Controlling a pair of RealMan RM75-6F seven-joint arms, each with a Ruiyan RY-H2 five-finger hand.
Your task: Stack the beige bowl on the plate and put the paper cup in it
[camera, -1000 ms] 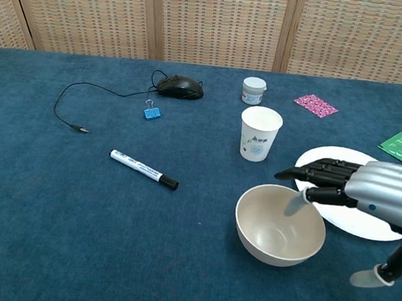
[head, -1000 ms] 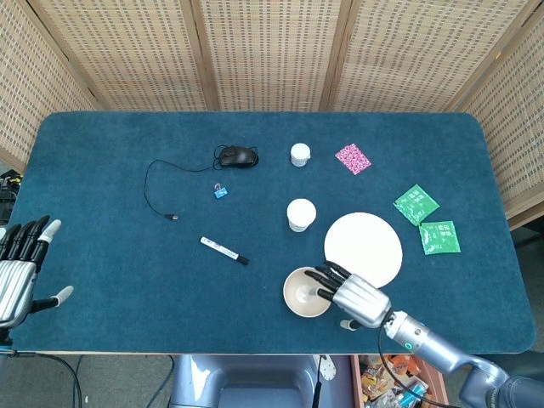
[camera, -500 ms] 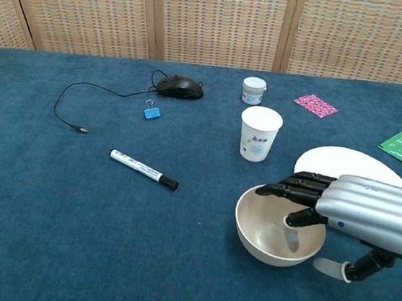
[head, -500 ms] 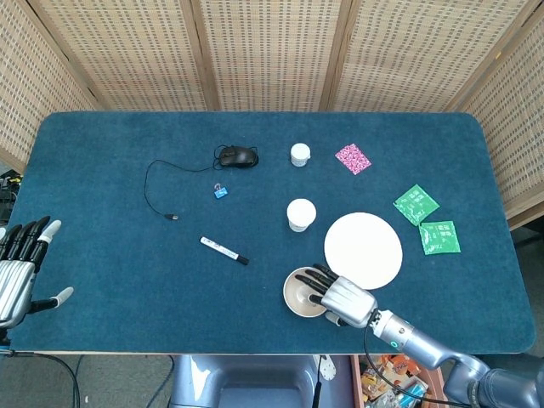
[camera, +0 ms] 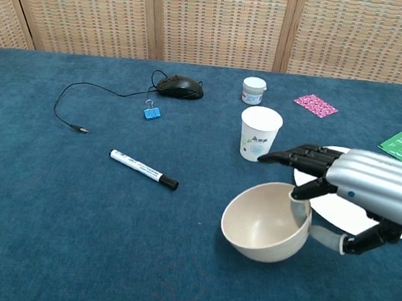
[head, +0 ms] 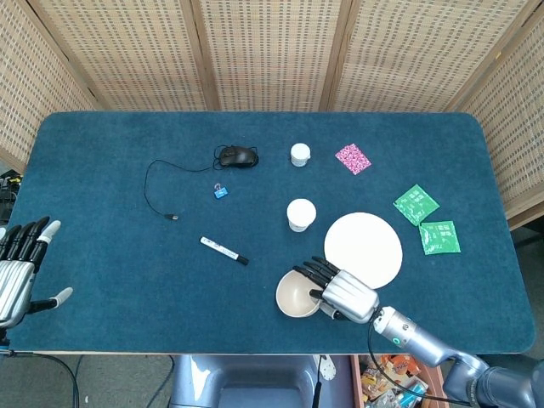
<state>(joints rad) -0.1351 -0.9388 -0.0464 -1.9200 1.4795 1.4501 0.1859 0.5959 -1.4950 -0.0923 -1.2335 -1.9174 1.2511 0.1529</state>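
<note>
My right hand (head: 342,289) (camera: 360,189) grips the right rim of the beige bowl (head: 295,295) (camera: 262,221), thumb outside, fingers over the inside. The bowl is lifted off the cloth and tilted, its opening facing left. The white plate (head: 364,247) (camera: 350,211) lies flat just right of the bowl, partly hidden by the hand in the chest view. The paper cup (head: 301,214) (camera: 259,133) stands upright behind the bowl. My left hand (head: 20,268) hangs open at the table's left front edge, away from everything.
A black-capped marker (head: 224,251) (camera: 143,169) lies left of the bowl. Further back are a mouse with cable (head: 238,156), a blue clip (head: 221,192), a small white jar (head: 300,154), a pink patterned square (head: 353,158) and two green sachets (head: 427,221).
My right hand closed on the bowl's right rim, then raised and tipped the bowl, shifting it slightly left. The left hand has not moved.
</note>
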